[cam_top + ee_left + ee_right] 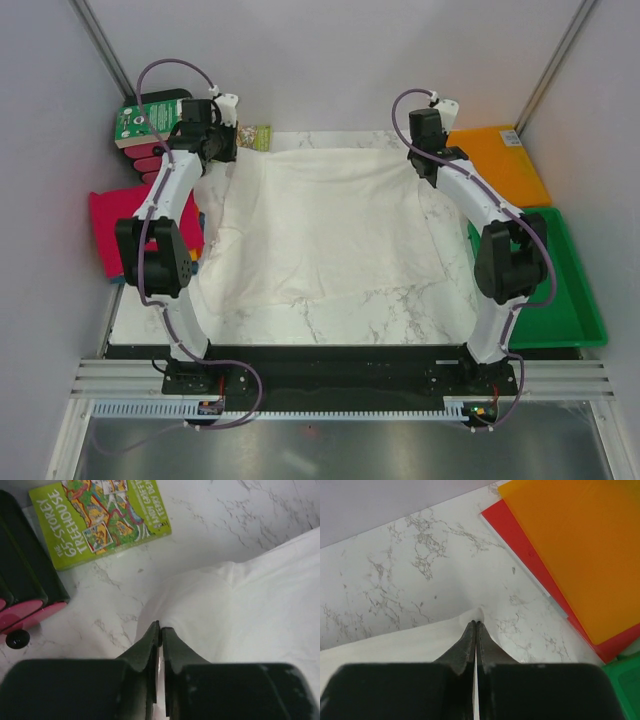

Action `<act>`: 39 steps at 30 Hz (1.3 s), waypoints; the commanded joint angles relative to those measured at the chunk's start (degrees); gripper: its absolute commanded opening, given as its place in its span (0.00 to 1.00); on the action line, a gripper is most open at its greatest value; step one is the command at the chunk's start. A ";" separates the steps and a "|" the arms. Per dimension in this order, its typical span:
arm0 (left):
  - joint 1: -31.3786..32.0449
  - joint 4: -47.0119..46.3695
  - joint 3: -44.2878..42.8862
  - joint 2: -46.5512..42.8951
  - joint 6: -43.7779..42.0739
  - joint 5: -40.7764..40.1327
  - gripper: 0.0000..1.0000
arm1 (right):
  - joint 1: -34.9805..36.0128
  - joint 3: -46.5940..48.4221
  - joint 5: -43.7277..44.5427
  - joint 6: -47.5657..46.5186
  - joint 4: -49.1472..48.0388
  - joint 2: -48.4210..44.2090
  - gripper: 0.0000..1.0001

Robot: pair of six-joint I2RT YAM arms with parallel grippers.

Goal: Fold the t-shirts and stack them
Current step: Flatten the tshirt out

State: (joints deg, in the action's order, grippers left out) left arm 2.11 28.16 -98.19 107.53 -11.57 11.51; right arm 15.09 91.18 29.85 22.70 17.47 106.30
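Observation:
A wrinkly white t-shirt [320, 230] is held up by its far corners over the middle of the marble table. My left gripper [222, 150] is at its far left corner, and in the left wrist view it [161, 626] is shut on a bunched fold of the white t-shirt [240, 610]. My right gripper [428, 150] is at the far right corner. In the right wrist view it [477, 622] pinches the cloth's tip, with the white t-shirt [395, 640] trailing off to the left. A folded magenta-pink t-shirt [110, 225] lies at the table's left edge, partly behind the left arm.
A green book [100, 515] lies just beyond the left gripper, beside a black and pink object [25, 590]. An orange sheet [590, 550] over a red sheet [520, 530] lies right of the right gripper. A green tray [570, 290] sits along the right edge.

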 commanded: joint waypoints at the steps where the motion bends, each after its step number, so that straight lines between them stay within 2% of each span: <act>1: 0.00 -2.68 -10.25 4.96 -1.17 -2.54 0.26 | -0.33 8.75 1.71 -0.55 -2.80 4.95 0.13; 2: 0.09 -2.41 -11.40 5.93 -1.00 -3.15 0.59 | -0.33 10.06 1.79 -0.64 -1.84 5.58 0.27; 3: 0.09 -2.32 -11.67 5.85 -0.73 -3.51 0.72 | -0.33 10.16 1.62 -0.46 -1.57 5.84 0.50; 5: 0.09 -2.23 -11.32 4.89 -0.38 -3.77 0.99 | -0.33 8.77 1.27 -0.46 -1.83 4.54 0.62; 7: 0.09 -2.15 -10.27 1.82 -0.47 -4.03 1.00 | -0.15 7.01 0.83 0.15 -1.92 1.56 0.73; 10: 0.09 -1.54 -5.62 -4.59 -0.64 -4.83 1.00 | 0.81 1.57 0.22 1.64 -2.01 -4.49 0.79; 15: 0.18 1.45 13.08 -19.35 -3.10 -2.81 0.95 | 7.38 -14.69 -1.54 4.19 -2.18 -14.53 0.74; 16: 0.35 2.50 15.72 -24.07 -4.67 -2.11 0.95 | 8.71 -17.15 -1.28 5.59 -2.01 -17.68 0.73; 18: 0.53 6.54 22.23 -28.05 -5.91 -1.93 0.94 | 11.61 -24.35 -0.75 7.96 -0.69 -20.59 0.73; 23: 0.44 8.93 34.27 -41.93 -7.32 -3.86 0.94 | 12.94 -41.03 -4.09 20.25 1.50 -30.70 0.69; 26: 0.35 9.37 37.62 -45.46 -6.45 -2.28 0.94 | 13.03 -47.99 -2.52 25.36 3.43 -36.06 0.65; 30: 0.35 10.51 38.60 -44.95 -3.29 -0.88 0.94 | 12.86 -51.01 1.61 31.26 7.22 -40.03 0.65; 36: 0.35 10.60 39.04 -43.28 -1.35 0.53 0.93 | 9.96 -51.18 2.15 33.20 9.68 -37.23 0.65; 39: 0.44 10.51 39.57 -42.84 -1.78 0.01 0.92 | 8.64 -52.24 0.66 34.69 9.95 -35.73 0.60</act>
State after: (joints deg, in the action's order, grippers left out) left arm 2.48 38.87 -59.22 64.23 -14.59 10.44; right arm 25.12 39.77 30.09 53.76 26.22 69.04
